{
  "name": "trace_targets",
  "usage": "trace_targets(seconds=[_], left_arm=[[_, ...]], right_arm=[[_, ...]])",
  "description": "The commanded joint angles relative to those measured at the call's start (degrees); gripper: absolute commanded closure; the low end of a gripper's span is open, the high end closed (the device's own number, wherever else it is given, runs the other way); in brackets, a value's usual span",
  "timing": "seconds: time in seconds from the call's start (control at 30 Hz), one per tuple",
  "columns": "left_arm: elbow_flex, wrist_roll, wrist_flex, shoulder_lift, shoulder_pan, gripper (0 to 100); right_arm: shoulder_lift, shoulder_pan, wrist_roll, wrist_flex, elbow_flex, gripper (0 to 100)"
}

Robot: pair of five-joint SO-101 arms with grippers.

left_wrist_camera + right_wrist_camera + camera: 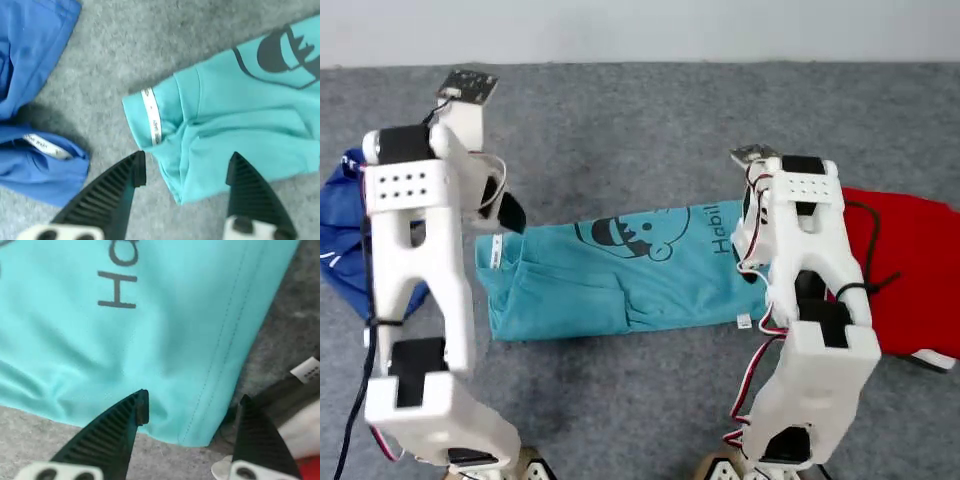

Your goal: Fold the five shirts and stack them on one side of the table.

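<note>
Though under teal shirt (610,275) — grey carpet (650,110) (pale wall (640,30))

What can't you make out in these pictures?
- Red shirt: high view, one side covered by the right arm, the other cut by the edge.
- Blue shirt: high view, partly behind the left arm, cut by the edge.
- Teal shirt lettering: high view, its end behind the right arm.

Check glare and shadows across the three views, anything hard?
High view: even light, no glare, faint shadow along the near edge of the teal shirt. Left wrist view: dark shadow on the carpet beside the blue shirt. Right wrist view: small dark shadow beside the teal shirt's corner.
</note>
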Motion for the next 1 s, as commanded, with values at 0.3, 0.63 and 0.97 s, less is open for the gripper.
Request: trace_targets(seconds=[0.3,0.63,0.97], left_arm=[[15.78,-3.52,1.32,-21.8,-0.44,73],[20.09,-4.22,1.23,-25.93,-0.44,73],[20.18,-4.22,1.23,-25.93,-0.35,73]], right_arm=[[5.93,1.89,-0.62,-2.95,-5.63,71.7],[10.15,1.98,-0.62,-2.68,-5.71,82.7],[10.15,2.33,-0.53,-2.59,-5.71,98.1]])
